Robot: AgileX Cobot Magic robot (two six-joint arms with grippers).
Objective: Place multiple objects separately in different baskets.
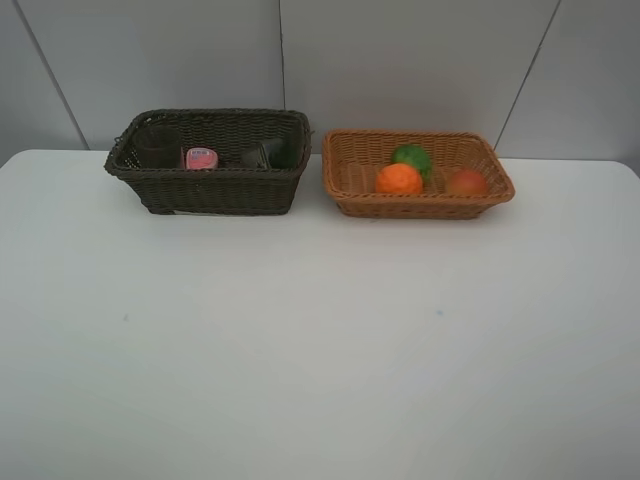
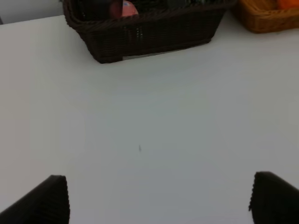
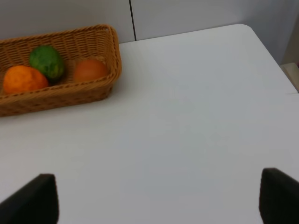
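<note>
fruit sits in the tan basket (image 1: 345, 175), containers in the dark basket (image 1: 220, 190); left gripper (image 2: 159, 198) and right gripper (image 3: 159, 200) gape empty, best kept clear.

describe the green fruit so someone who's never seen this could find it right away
On the white table, find the light tan basket, right of the dark brown basket. The green fruit sits toward its back, behind the orange; it is the only green item there.
</note>
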